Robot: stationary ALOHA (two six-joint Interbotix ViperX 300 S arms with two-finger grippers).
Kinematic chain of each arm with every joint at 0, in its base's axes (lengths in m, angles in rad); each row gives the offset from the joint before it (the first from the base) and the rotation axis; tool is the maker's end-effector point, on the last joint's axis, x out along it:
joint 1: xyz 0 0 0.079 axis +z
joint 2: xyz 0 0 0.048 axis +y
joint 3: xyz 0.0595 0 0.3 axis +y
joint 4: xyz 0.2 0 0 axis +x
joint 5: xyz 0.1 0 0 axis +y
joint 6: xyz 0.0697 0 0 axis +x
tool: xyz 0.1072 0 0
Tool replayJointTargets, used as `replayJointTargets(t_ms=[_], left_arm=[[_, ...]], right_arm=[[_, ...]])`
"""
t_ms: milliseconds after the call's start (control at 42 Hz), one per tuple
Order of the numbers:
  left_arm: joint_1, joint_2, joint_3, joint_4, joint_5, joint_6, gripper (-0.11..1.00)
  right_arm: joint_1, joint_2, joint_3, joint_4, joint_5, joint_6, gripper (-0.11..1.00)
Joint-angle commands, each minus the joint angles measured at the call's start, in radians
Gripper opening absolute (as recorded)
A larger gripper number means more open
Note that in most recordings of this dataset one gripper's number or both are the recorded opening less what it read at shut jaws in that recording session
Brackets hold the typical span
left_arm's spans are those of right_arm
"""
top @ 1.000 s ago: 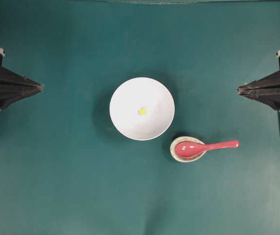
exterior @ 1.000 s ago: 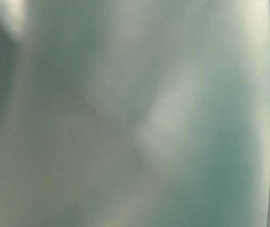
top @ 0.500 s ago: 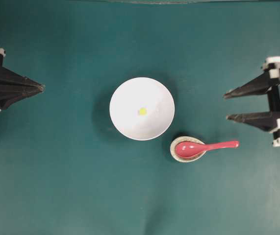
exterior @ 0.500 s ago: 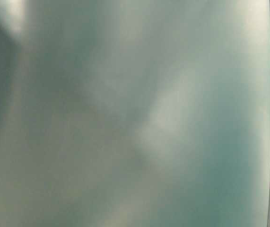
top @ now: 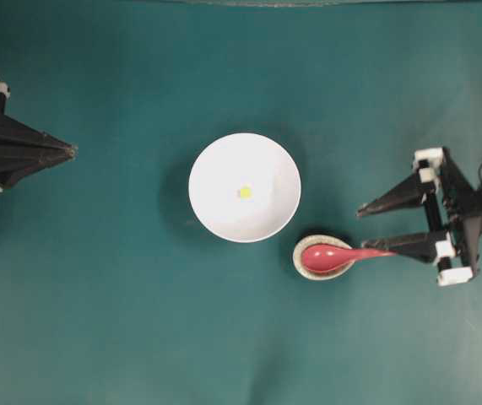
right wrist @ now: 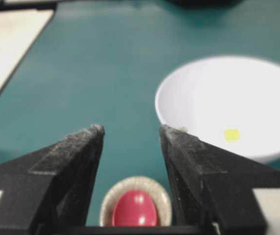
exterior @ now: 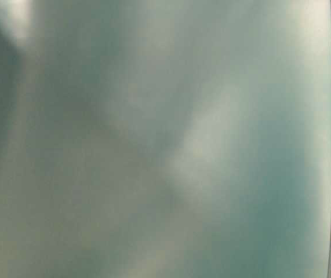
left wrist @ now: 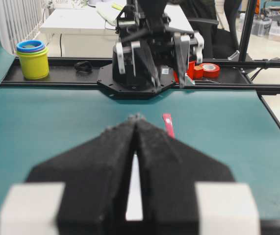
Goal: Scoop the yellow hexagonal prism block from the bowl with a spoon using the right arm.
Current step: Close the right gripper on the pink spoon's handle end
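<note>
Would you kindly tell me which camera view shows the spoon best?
The overhead exterior view: most of the spoon shows, scoop resting in the speckled dish, handle reaching the right gripper. The right wrist view shows only its scoop, the left wrist view only the handle, the table-level view nothing.

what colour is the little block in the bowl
Bright yellow hexagonal block, clearest in the right wrist view.

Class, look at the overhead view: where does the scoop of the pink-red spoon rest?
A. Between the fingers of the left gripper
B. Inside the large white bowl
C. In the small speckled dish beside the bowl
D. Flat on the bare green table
C: the spoon has its scoop lying in the small speckled dish, which sits just below and right of the bowl; only the yellow hexagonal prism block is inside the bowl.
</note>
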Motion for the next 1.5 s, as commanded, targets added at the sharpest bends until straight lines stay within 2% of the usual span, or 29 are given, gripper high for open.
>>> replayJointTargets(t_ms=[0,191,452,976,1286,1381,1477], left_arm=[[-0.002,0.012,-0.02,0.003,-0.009,-0.002,0.0],[-0.002,0.023,-0.018,0.003,-0.011,0.0,0.0],[-0.002,0.041,-0.017,0.003,-0.011,-0.002,0.0],[-0.002,0.044,-0.018,0.003,-0.011,0.0,0.0],[-0.002,0.04,-0.017,0.003,-0.011,0.0,0.0],[-0.002,0.04,-0.017,0.003,-0.011,0.0,0.0],[-0.002,0.04,-0.018,0.003,-0.011,0.0,0.0]], right_arm=[[0.041,0.094,0.0,0.052,-0.098,0.0,0.56],[0.114,0.264,0.003,0.109,-0.204,0.0,0.56],[0.166,0.394,0.034,0.135,-0.261,-0.002,0.55],[0.17,0.486,0.035,0.14,-0.264,-0.011,0.55],[0.17,0.486,0.037,0.143,-0.278,-0.017,0.55],[0.17,0.486,0.041,0.143,-0.293,-0.017,0.51],[0.17,0.483,0.048,0.143,-0.301,-0.017,0.36]])
